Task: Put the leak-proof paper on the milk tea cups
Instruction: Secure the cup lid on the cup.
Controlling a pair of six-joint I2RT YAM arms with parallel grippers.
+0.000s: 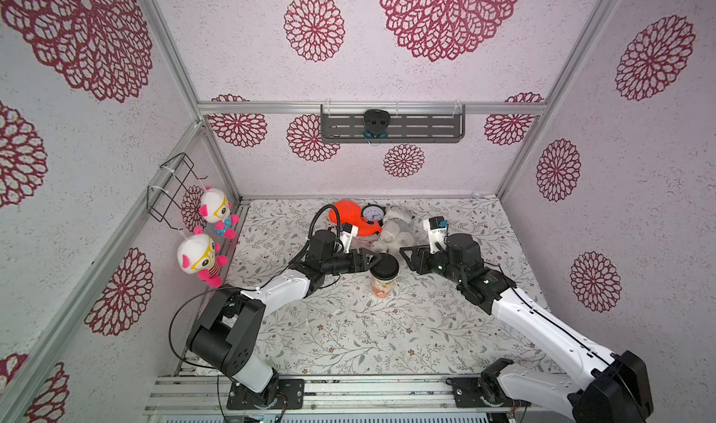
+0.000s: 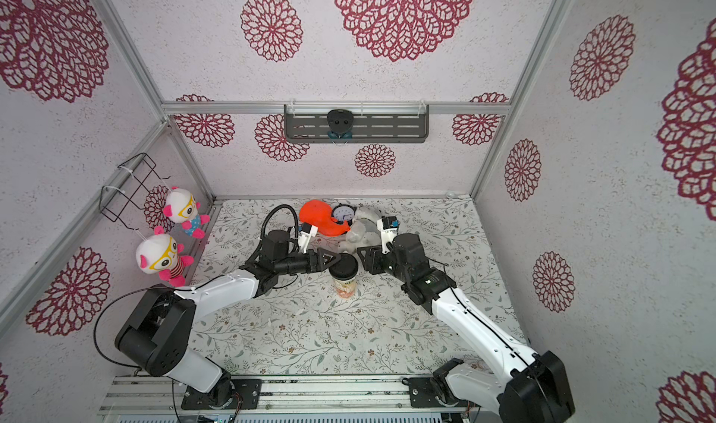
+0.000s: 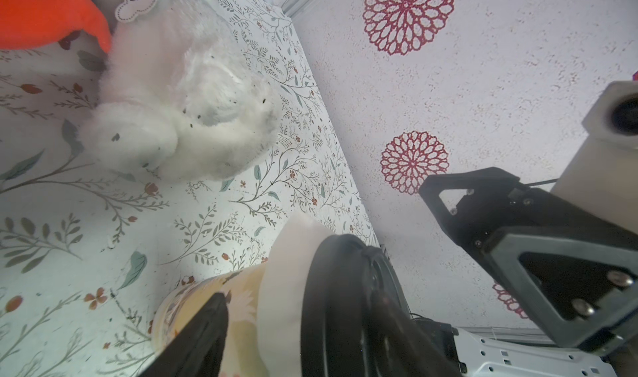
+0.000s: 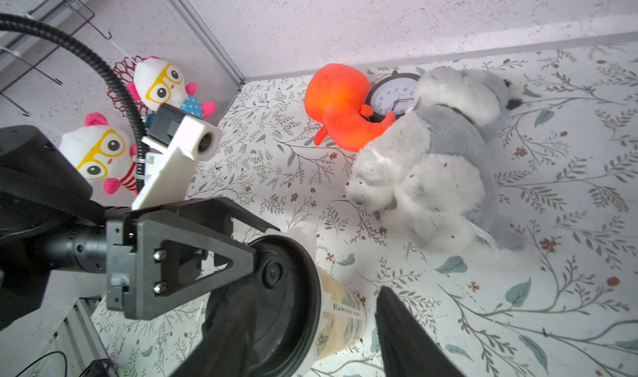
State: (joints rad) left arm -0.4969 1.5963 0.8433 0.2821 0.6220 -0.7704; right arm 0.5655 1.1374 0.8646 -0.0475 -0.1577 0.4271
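The milk tea cup [image 1: 380,288] [image 2: 345,288] stands upright in the middle of the floral mat, cream with an orange print. A black round lid [image 1: 384,267] [image 4: 276,289] sits on its mouth. The leak-proof paper [image 3: 283,289] [image 4: 305,235] lies under the lid, and its white edge hangs over the cup's upper wall. My left gripper [image 1: 374,260] [image 3: 293,278] reaches in from the left and is open. One of its fingers lies over the lid's top, the other beside the cup's wall. My right gripper [image 1: 407,256] [image 4: 316,296] is open just right of the cup, holding nothing.
Behind the cup, by the back wall, lie an orange plush [image 1: 348,217], a small clock [image 1: 372,214] and a grey-white plush dog [image 1: 397,229]. Two dolls [image 1: 197,258] hang on the left wall below a wire rack [image 1: 174,186].
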